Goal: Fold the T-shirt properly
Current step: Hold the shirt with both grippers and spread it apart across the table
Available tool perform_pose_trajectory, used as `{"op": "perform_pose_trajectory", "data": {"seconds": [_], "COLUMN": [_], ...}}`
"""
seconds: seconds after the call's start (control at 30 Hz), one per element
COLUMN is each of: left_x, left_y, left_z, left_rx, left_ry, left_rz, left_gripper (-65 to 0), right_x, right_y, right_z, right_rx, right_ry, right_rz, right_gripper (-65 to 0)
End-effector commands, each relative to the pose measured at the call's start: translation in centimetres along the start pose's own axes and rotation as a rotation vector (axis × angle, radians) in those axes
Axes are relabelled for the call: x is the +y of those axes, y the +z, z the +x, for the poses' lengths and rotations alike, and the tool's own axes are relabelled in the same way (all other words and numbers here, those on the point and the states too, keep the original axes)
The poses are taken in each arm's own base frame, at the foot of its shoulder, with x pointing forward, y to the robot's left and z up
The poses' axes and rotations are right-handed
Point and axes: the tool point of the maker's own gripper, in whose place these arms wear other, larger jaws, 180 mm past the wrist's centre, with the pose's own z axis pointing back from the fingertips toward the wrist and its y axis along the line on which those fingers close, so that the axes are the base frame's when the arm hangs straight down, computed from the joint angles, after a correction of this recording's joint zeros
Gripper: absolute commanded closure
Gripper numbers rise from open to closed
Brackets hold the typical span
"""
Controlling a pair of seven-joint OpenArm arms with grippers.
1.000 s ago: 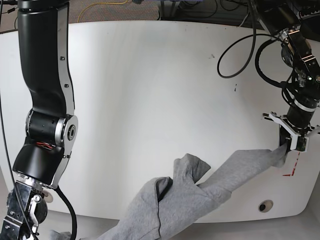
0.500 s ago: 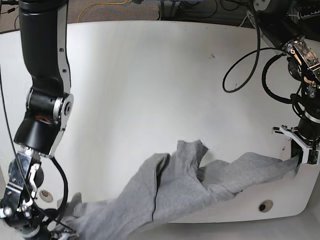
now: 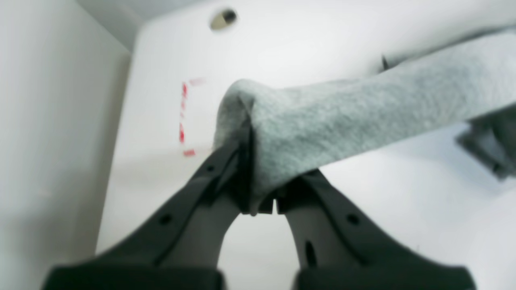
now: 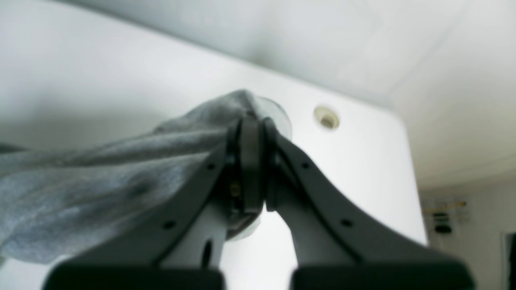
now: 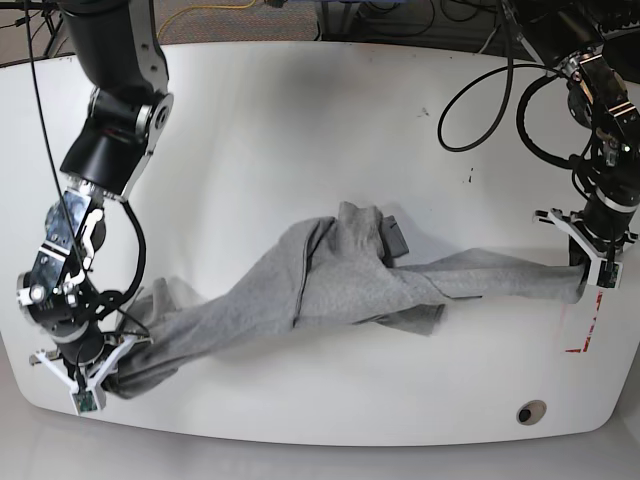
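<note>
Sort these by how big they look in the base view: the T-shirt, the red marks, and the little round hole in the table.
1. T-shirt, by far the biggest.
2. Red marks.
3. Hole, the smallest, though it looks close to the marks.

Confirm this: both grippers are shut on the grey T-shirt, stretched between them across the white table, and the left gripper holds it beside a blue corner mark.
One detail is wrong: the corner mark beside the left gripper is red, not blue, as the left wrist view shows. The rest holds: both it and the right gripper are shut on the T-shirt, stretched across the white table.
</note>
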Motion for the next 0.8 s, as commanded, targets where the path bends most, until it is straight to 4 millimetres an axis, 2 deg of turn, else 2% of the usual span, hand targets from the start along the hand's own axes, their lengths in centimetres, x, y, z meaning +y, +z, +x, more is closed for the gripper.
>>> {"op": "perform_pose_trajectory", "data": {"seconds": [0.0,0.3,0.47,0.77], "left_x": [0.5,0.5,0.7,0.5], "left_y": [0.6,2.3,3.3,5.1], "left_z": [0.0,-4.6,-6.8,-10.5], "left_rx": [-0.013,0.097,0.153,0.261], "left_ry": [-0.010,-0.067,-0.069,-0.104], "left_rz": [0.015,-0.016,-0.015,-0.039], "left_gripper": [0.0,0.0,0.0,0.0], "right_x": [-0.7,1.7,3.3,4.9], "right_y": [1.2,3.7,5.3,8.3], "right_z": [0.7,-7.2,-10.3,-14.4], "right_rx": [-0.057,0.057,0.105,0.173], "right_ry": [-0.007,-0.040,-0.060,-0.083], "right_rz": [-0.035,-0.032,-0.023,-0.030], "right_gripper": [-0.2,-0.2,-0.2,-0.5]}}
